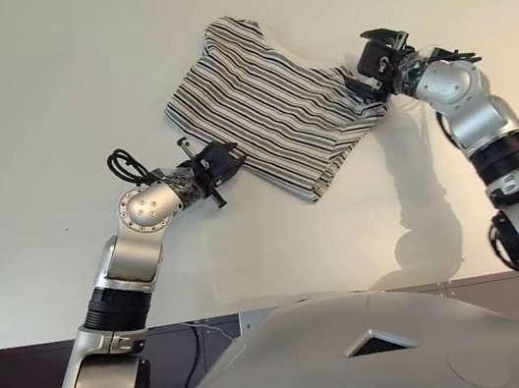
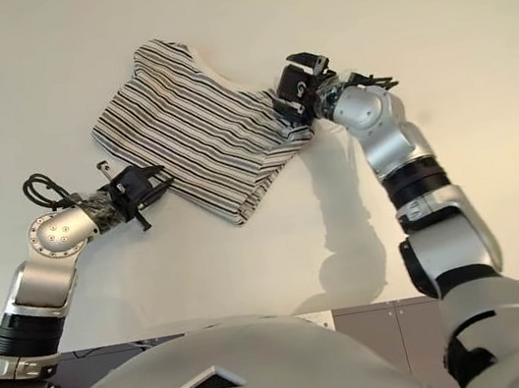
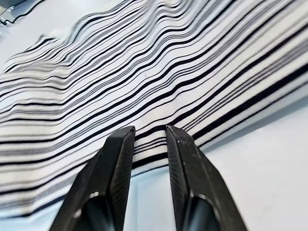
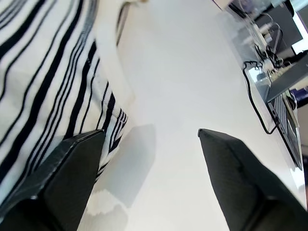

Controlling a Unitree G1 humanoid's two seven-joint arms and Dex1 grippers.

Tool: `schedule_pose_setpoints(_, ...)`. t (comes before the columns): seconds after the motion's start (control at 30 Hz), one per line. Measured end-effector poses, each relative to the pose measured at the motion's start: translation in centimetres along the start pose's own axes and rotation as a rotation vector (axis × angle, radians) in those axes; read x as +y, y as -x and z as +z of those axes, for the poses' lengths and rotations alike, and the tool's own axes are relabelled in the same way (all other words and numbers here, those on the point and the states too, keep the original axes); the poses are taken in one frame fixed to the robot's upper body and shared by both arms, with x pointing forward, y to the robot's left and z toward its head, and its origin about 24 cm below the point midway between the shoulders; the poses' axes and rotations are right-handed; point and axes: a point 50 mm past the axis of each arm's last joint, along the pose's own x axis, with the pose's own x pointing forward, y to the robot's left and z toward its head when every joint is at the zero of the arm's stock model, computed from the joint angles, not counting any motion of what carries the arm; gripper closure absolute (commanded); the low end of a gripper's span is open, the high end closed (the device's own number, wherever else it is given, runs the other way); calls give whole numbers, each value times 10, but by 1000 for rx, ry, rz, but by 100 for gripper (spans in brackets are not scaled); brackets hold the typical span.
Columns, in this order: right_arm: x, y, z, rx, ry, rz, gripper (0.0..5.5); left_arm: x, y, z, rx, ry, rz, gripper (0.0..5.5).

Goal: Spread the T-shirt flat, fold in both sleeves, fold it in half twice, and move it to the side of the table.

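Nearest in the left eye view, the left end effector (image 1: 230, 163) sits low over the white worktop (image 1: 43, 91), its tips at the near left edge of the T-shirt (image 1: 271, 112). The black-and-white striped shirt lies near the middle of the worktop as a rough, slanted rectangle, with layers doubled at its near corner and one corner reaching toward the far side. The right end effector (image 1: 369, 64) is at the shirt's right corner, released, one finger over the cloth and the other raised beyond it. The two end effectors flank the shirt on opposite sides.

In the left wrist view, the two dark fingers (image 3: 115, 163) stand a narrow gap apart. Their tips reach the striped hem, where the cloth meets the bare worktop, and the shirt ripples in soft folds beyond them.

In the right wrist view, the fingers (image 4: 72, 168) are spread wide. One lies at the shirt's striped edge and the other is over bare worktop, well apart from the cloth. A black cable (image 4: 255, 96) loops at the worktop's far edge.
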Motion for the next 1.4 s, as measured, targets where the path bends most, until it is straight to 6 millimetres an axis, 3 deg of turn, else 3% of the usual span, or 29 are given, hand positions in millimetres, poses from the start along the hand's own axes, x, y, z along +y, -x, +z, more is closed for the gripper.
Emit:
schedule_pose_setpoints(0.13,9,20,4,-71,92,193,192,21,-4,-8,39,-59,43,432)
schedule_pose_setpoints(0.27,60,51,32,-249,86,409,192,45,-10,-14,73,-103,113,432)
schedule_pose_setpoints(0.37,74,59,44,-248,39,398,192,42,-11,-13,55,-94,112,432)
schedule_pose_setpoints(0.57,58,54,33,-124,2,212,192,30,-3,-12,24,-44,101,432)
schedule_pose_setpoints(0.67,54,56,29,-98,12,206,192,22,4,-10,8,-36,91,432)
schedule_pose_setpoints(0.73,53,59,28,-95,13,215,192,29,11,-10,15,-36,143,432)
schedule_pose_setpoints(0.83,53,69,26,-117,-16,241,192,37,26,4,-33,-55,186,432)
schedule_pose_setpoints(0.93,40,86,34,-179,-42,211,192,23,48,19,-91,-55,82,432)
schedule_pose_setpoints(1.0,21,95,36,-193,-1,103,192,6,65,3,6,-80,-34,432)
schedule_pose_setpoints(1.07,15,98,36,-191,117,60,185,6,81,-21,161,-175,-79,412)
schedule_pose_setpoints(1.13,25,101,23,-131,308,129,185,8,91,-29,210,-271,-127,382)
schedule_pose_setpoints(1.2,51,105,4,-82,425,272,185,6,92,-25,186,-348,-190,360)
schedule_pose_setpoints(1.4,73,96,18,-244,437,266,185,-10,69,-10,17,-485,-257,284)
